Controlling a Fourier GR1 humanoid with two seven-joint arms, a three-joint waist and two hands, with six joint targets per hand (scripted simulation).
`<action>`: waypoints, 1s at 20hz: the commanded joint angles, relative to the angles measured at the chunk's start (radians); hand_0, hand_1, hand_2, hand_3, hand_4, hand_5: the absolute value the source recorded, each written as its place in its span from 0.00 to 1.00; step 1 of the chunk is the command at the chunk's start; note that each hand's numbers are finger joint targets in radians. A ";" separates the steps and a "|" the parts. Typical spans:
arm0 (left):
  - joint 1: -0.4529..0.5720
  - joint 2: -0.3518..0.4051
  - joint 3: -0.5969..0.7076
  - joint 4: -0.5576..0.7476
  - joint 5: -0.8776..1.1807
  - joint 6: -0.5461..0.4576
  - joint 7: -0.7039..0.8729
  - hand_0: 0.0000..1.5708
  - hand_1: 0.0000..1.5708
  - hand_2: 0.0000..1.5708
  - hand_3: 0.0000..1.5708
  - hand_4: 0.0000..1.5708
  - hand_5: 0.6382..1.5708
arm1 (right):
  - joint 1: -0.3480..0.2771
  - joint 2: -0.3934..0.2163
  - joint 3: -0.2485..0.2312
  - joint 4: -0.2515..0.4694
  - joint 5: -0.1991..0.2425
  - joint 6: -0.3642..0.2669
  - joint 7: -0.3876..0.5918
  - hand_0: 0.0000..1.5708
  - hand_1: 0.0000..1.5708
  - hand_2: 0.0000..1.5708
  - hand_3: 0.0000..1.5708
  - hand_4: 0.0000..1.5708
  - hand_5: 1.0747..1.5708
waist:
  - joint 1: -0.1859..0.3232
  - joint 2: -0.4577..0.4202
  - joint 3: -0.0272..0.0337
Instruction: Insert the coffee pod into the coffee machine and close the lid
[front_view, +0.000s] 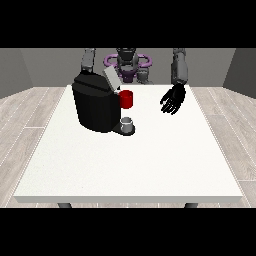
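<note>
Item: coffee pod (128, 121), small capsule, at the hand at the view's right; a small grey cup stands upright on the drip base at the foot of the coffee machine (96, 106), below a red thing at the machine (126, 99).

Position relative to fingers: the pod lies right at the fingers (169, 106) of the hand at the view's right (173, 99), mostly hidden by them. That hand hangs above the white table (150, 165), fingers relaxed and spread, curling slightly downward, holding nothing. The other hand is hidden behind the machine; only its arm shows, so its fingers cannot be told.

Lid (111, 78): raised, tilted up at the machine's top.

Handling, judged: likely light, rigid, thin-walled, with smooth sides that could slip; easily tipped or nudged by a glancing finger. Best taken around the side wall, thumb against opposing fingers, approached from above or from the side, the machine body being well away.
</note>
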 joint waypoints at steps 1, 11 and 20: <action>-0.004 0.011 -0.047 0.035 -0.101 0.063 -0.024 0.59 0.59 0.65 0.54 0.26 1.00 | -0.009 0.017 -0.006 0.045 -0.003 -0.008 -0.061 0.00 0.00 0.00 0.00 0.00 1.00 | 0.015 0.027 0.0003; -0.074 0.001 -0.110 0.136 -0.222 -0.058 0.033 0.46 0.46 0.61 0.54 0.25 1.00 | -0.070 0.009 -0.060 0.114 -0.024 -0.019 0.022 0.00 0.00 0.00 0.00 0.00 1.00 | 0.025 -0.040 0.0002; -0.076 -0.050 -0.061 0.200 -0.224 -0.020 -0.055 0.81 0.81 0.83 0.79 0.32 1.00 | 0.000 -0.012 -0.025 0.128 0.067 -0.057 0.043 0.00 0.00 0.00 0.00 0.00 1.00 | 0.034 -0.103 -0.0001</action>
